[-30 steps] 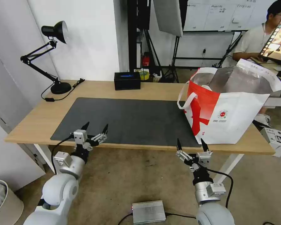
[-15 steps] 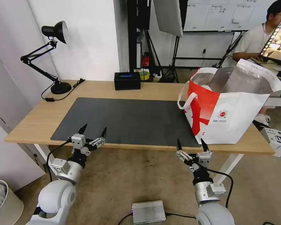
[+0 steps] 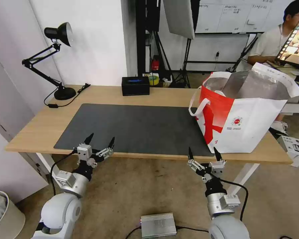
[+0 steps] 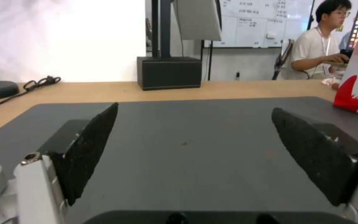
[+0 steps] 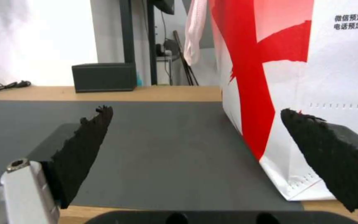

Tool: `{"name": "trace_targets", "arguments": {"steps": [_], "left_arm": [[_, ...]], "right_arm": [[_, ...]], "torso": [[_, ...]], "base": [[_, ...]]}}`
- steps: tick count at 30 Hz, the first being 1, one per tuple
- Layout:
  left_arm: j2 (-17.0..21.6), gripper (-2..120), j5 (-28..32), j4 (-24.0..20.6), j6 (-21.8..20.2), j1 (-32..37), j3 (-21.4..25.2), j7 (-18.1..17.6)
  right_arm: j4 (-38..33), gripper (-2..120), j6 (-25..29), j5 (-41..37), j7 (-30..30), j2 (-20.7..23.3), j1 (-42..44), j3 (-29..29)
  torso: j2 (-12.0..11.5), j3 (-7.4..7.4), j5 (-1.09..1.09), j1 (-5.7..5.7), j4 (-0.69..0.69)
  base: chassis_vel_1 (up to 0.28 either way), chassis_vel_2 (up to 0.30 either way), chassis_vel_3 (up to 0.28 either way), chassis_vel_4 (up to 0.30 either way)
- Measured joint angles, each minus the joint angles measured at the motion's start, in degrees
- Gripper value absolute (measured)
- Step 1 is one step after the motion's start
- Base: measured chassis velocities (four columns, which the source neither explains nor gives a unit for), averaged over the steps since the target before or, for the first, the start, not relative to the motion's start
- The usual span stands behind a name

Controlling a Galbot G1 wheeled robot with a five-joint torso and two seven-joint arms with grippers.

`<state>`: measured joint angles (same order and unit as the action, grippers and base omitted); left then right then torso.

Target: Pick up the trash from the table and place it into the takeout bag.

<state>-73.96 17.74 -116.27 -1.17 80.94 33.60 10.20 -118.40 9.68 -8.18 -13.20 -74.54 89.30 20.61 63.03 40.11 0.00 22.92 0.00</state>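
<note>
Takeout bag [image 3: 247, 116] upright on table [image 3: 33, 127] right end; left hand [image 3: 99, 141], right hand [image 3: 203, 153] wide, front edge.

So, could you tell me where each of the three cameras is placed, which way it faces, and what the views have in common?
Head view: sits high on the robot, looks forward and down at the table; both arms show, left gripper and right gripper open at the near edge.
Left wrist view: sits behind the left gripper, looks low across the dark mat toward the black box.
Right wrist view: sits behind the right gripper, faces the takeout bag.
Shared: all three show mat, box and bag.
</note>
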Motion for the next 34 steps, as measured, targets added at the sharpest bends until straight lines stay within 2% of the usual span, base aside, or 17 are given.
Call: {"name": "trace_targets", "arguments": {"steps": [34], "left_arm": [[0.1,100,0.0,0.1,0.0,-0.1,-0.1,0.0]], "right_arm": [[0.0,100,0.0,0.0,0.0,0.0,0.0,0.0]], "torso": [[0.0,0.00,0.00,0.00,0.00]], "base": [[0.000,0.000,0.000,0.000]]}}
